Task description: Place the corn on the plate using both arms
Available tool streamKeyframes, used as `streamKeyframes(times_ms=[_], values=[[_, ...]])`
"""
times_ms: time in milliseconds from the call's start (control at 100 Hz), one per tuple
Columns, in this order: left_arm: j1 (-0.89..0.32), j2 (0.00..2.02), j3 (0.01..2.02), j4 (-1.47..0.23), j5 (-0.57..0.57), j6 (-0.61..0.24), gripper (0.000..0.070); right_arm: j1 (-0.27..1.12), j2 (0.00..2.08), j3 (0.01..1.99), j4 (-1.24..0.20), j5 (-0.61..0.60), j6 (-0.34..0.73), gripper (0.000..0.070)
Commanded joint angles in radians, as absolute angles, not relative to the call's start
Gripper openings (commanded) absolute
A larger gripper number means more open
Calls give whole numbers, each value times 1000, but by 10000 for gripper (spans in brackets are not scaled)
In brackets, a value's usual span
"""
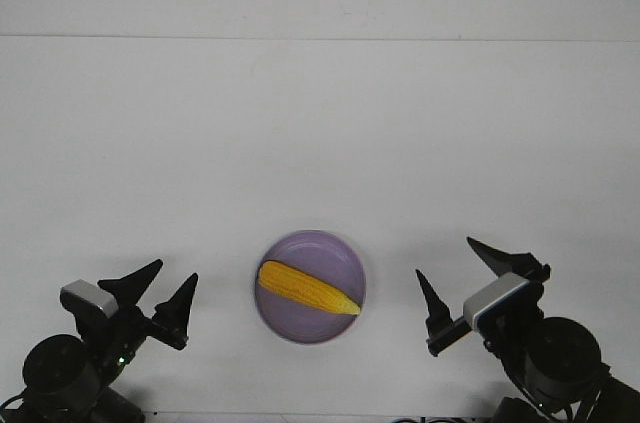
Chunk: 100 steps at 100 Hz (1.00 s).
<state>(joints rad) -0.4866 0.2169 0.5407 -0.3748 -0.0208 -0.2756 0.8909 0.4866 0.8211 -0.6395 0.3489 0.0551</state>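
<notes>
1. The corn (pixel 307 288) lies inside the plate (pixel 290 328). It lies at a slant, with its fat end to the left and its pointy tip near the right rim.
2. The plate sits on the white worktop (pixel 320 143), near the front edge, between the two arms.
3. The left end effector (pixel 160 288) is to the left of the plate and apart from it. Its two fingers are spread wide and hold nothing.
4. The right end effector (pixel 455 273) is to the right of the plate and also apart from it. Its fingers are spread wide too, with nothing between them.
5. I think the job looks done, since the corn rests on the plate and both arms are off it.
6. What could go wrong? The corn is round, so I think a bump could make it roll.
7. The tip is close to the rim. A push there could tip the corn over the edge onto the worktop.
8. If an arm swings toward the middle, a finger could hit the plate and slide it.
9. The plate is near the front edge, so a hard knock could shove it off.
</notes>
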Motion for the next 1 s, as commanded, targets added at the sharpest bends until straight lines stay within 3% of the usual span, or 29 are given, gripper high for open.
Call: streamKeyframes(times_ms=[0, 30, 50, 70, 760, 890, 990], values=[[-491, 221, 547, -365, -20, -256, 181, 902, 434, 771, -636, 353, 99, 259], [-491, 221, 547, -366, -19, -249, 1, 902, 408, 748, -640, 351, 107, 82], [-491, 221, 547, -366, -21, -248, 0, 902, 392, 735, -643, 346, 108, 0], [-491, 221, 547, -366, -23, -246, 23, 902, 380, 724, -645, 343, 108, 0], [-491, 220, 547, -365, -29, -248, 16, 902, 347, 696, -628, 342, 105, 14], [-491, 220, 547, -366, -29, -245, 16, 902, 348, 696, -587, 398, 131, 15], [-475, 212, 546, -366, -58, -89, 16, 902, 348, 696, -557, 397, 131, 14]])
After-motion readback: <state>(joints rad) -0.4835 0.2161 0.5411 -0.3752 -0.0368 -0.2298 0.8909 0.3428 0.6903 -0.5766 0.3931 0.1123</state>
